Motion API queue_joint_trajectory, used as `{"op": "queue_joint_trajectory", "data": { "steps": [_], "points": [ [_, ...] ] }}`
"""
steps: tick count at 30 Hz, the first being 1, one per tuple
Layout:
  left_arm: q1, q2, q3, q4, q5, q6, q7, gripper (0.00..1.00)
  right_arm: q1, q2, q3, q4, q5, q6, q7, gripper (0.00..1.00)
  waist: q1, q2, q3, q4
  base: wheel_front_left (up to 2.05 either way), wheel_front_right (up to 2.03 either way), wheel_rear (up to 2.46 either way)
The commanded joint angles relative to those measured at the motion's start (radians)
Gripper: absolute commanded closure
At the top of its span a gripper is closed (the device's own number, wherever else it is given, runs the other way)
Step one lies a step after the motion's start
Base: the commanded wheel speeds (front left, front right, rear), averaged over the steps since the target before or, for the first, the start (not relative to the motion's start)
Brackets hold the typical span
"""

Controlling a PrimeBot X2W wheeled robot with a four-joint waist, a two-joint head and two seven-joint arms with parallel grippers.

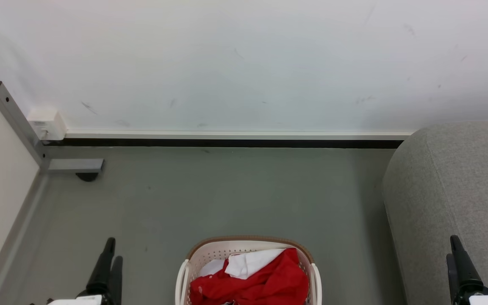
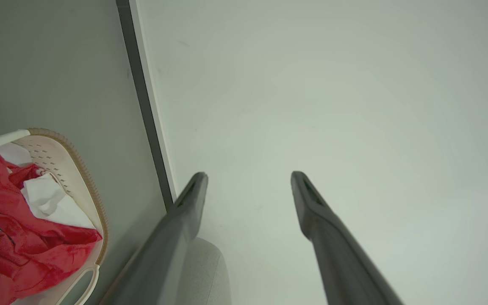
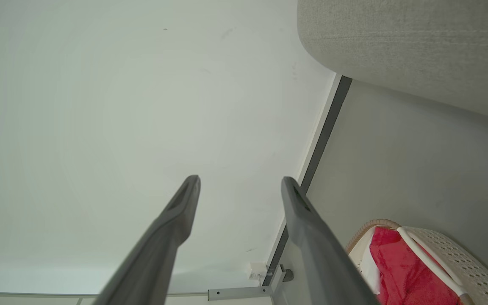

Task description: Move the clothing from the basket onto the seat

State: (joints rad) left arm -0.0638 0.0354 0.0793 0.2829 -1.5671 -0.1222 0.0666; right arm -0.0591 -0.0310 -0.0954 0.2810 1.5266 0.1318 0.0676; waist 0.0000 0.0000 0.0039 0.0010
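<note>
Red clothing [image 1: 261, 279] heaped inside basket [image 1: 212, 253], seat [image 1: 451, 190] right of basket, left gripper [image 2: 249, 176] and right gripper [image 3: 240, 181] flanking basket, both splayed, empty.

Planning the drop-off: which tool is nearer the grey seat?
The right tool, lower right in the head view, beside the seat; the left tool is on the other side of the basket.

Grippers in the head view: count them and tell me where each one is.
2. The left gripper is at the lower left, over the floor, left of the basket. The right gripper is at the lower right, before the seat.
</note>
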Motion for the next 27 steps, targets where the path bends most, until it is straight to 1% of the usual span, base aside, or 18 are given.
{"op": "queue_joint_trajectory", "data": {
  "steps": [1, 9, 17, 24, 25, 27],
  "points": [
    [-0.015, 0.006, -0.007, -0.022, 0.030, 0.003, -0.014, 0.00, -0.013, -0.008, 0.002, -0.028, -0.051, 0.000, -0.015, 0.00, 0.0000, 0.0000, 0.000, 0.000, 0.00, 0.00, 0.00],
    [-0.010, 0.007, -0.034, -0.048, 0.154, 0.026, -0.050, 0.00, -0.002, -0.009, 0.020, -0.070, -0.265, 0.000, -0.050, 0.00, 0.0000, 0.0000, 0.002, 0.002, 0.00, 0.00, 0.00],
    [-0.003, 0.009, -0.072, -0.067, 0.341, 0.064, -0.083, 0.00, 0.008, -0.026, 0.052, -0.099, -0.481, 0.000, -0.084, 0.00, 0.0000, 0.0000, 0.003, 0.004, 0.00, 0.00, 0.00],
    [0.004, 0.010, -0.098, -0.078, 0.502, 0.094, -0.109, 0.00, 0.016, -0.033, 0.065, -0.105, -0.622, -0.001, -0.111, 0.00, 0.0000, 0.0000, 0.003, 0.005, 0.00, 0.00, 0.00],
    [0.004, 0.010, -0.098, -0.078, 0.502, 0.094, -0.109, 0.00, 0.016, -0.033, 0.065, -0.105, -0.622, -0.001, -0.111, 0.00, 0.0000, 0.0000, 0.003, 0.005, 0.00, 0.00, 0.00],
    [0.005, 0.010, -0.106, -0.083, 0.540, 0.100, -0.118, 0.00, 0.019, -0.034, 0.067, -0.102, -0.658, -0.001, -0.118, 0.00, 0.0000, 0.0000, 0.004, 0.005, 0.00, 0.00, 0.00]
  ]
}}
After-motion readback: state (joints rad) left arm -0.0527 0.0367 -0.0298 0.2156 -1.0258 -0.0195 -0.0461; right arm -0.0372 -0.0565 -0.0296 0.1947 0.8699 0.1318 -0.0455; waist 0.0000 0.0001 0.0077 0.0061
